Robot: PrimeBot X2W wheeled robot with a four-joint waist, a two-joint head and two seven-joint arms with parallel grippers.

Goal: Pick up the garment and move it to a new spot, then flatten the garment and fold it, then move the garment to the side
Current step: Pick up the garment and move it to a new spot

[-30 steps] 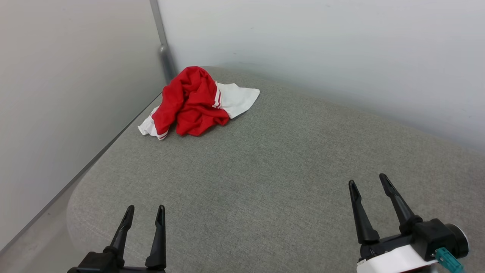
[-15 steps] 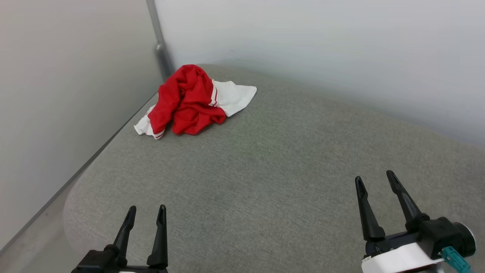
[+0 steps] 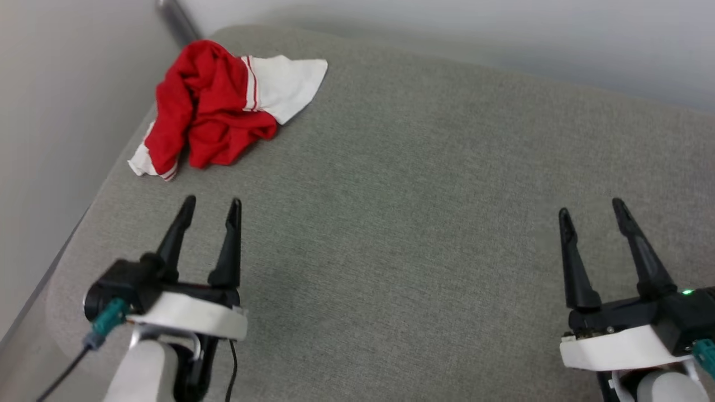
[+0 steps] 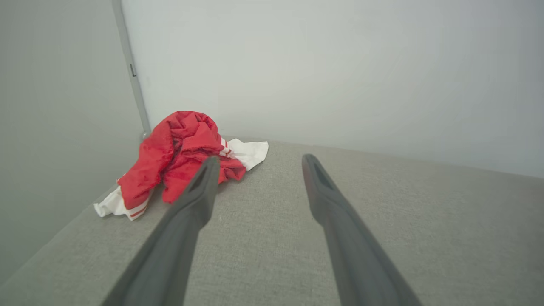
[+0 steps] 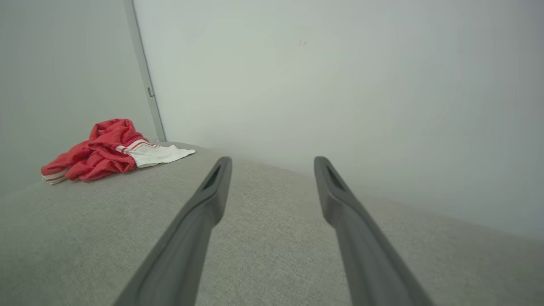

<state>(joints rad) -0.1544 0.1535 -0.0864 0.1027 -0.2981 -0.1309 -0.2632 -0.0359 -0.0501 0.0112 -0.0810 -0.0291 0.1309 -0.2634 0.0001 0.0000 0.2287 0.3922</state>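
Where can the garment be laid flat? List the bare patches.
The grey surface is bare between the left claw and right claw, and right of the garment along the far wall. Crowded only at the far-left corner, where the garment lies crumpled.

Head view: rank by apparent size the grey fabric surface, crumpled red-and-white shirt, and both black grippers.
1. Grey woven-fabric surface
2. Crumpled red T-shirt with white sleeves
3. Black two-fingered left gripper and right gripper: alike, unranked; nearness to camera enlarges them.
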